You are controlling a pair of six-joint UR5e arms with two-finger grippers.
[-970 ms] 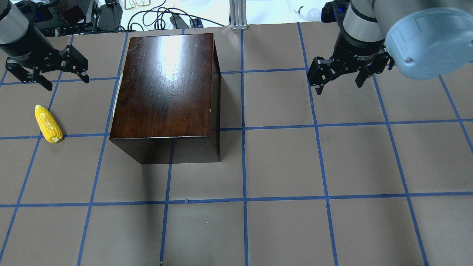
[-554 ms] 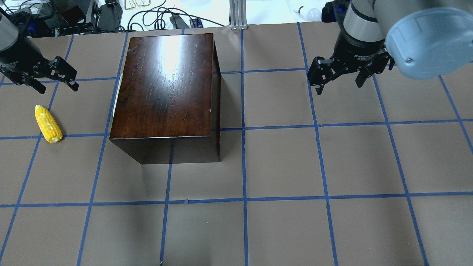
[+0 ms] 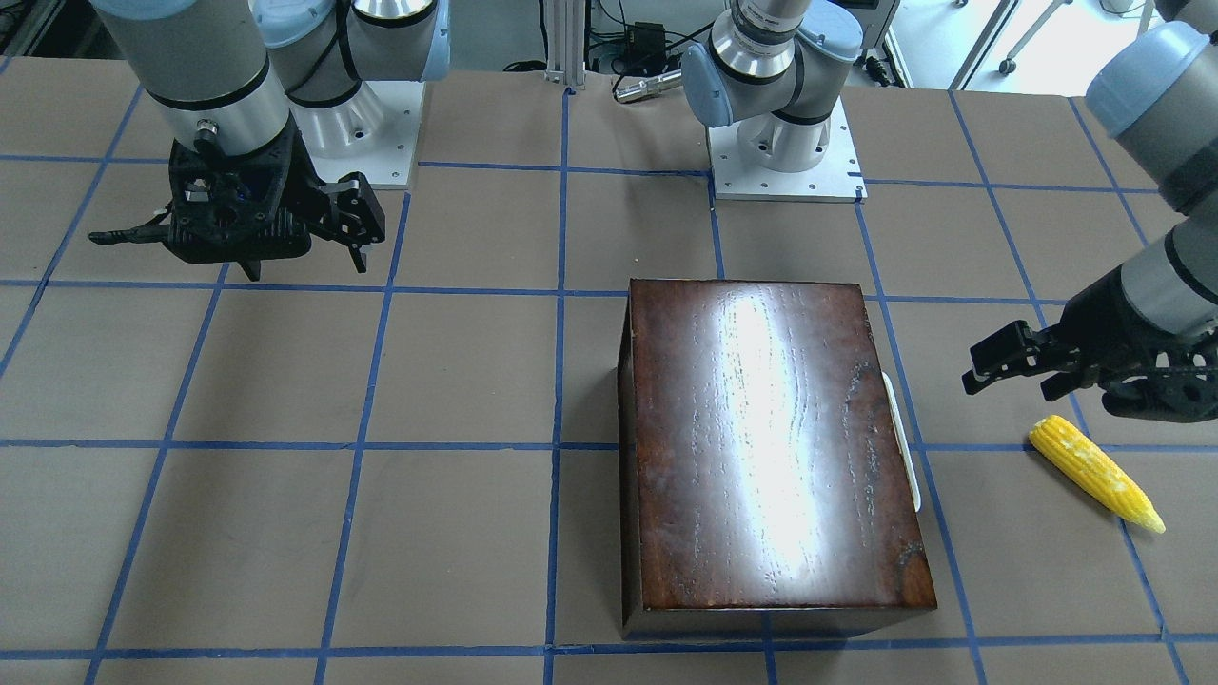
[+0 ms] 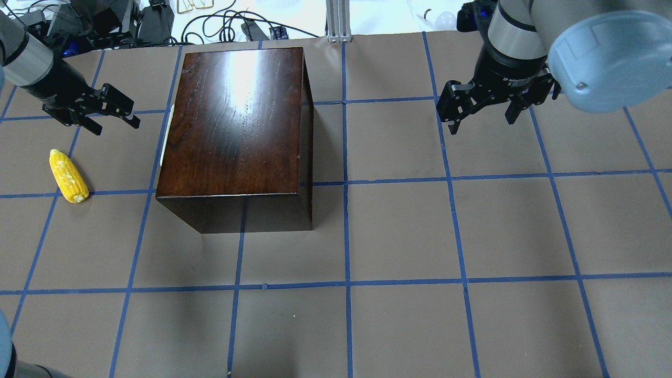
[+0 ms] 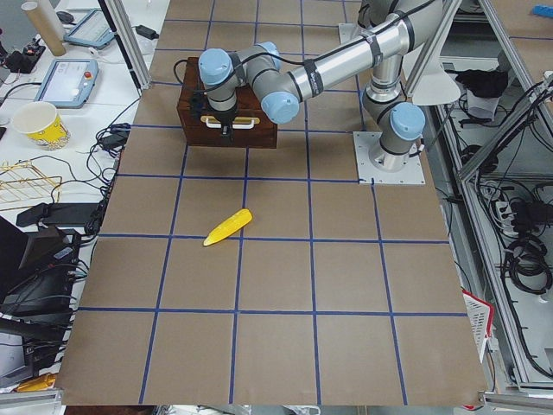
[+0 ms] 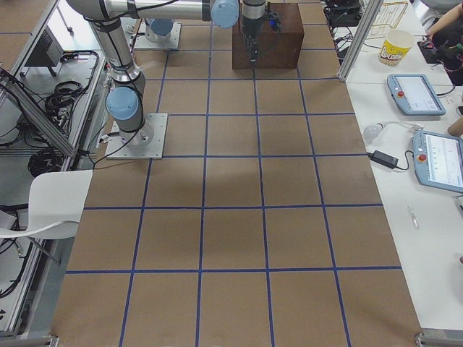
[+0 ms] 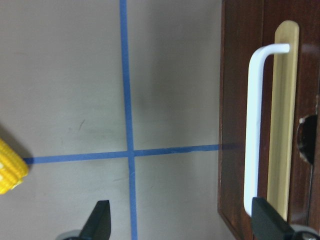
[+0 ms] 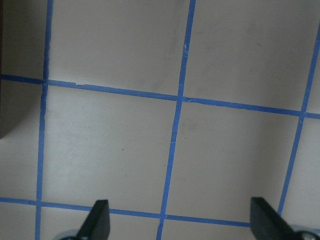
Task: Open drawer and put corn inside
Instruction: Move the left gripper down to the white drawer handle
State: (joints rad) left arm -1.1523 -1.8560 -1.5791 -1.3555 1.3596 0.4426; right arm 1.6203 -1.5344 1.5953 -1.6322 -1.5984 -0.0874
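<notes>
The glossy dark-brown box [image 4: 236, 126] stands left of the table's centre. Its drawer is shut; the white curved handle [image 4: 167, 135] faces the robot's left and shows clearly in the left wrist view [image 7: 256, 130]. The yellow corn [image 4: 68, 176] lies on the table left of the box, but right of it in the front view [image 3: 1094, 473]. My left gripper [image 4: 116, 127] is open and empty, between corn and handle, pointing nearly straight down, apart from both. My right gripper [image 4: 482, 125] is open and empty, hovering over bare table far right of the box.
The table is brown paper with a blue tape grid [image 4: 346, 283]. Cables and gear [image 4: 157, 21] lie past the far edge. The arm bases [image 3: 785, 162] stand behind the box in the front view.
My left gripper has swung right and a little down, from the table's left edge toward the box's handle side. The right gripper, corn and box have not moved.
</notes>
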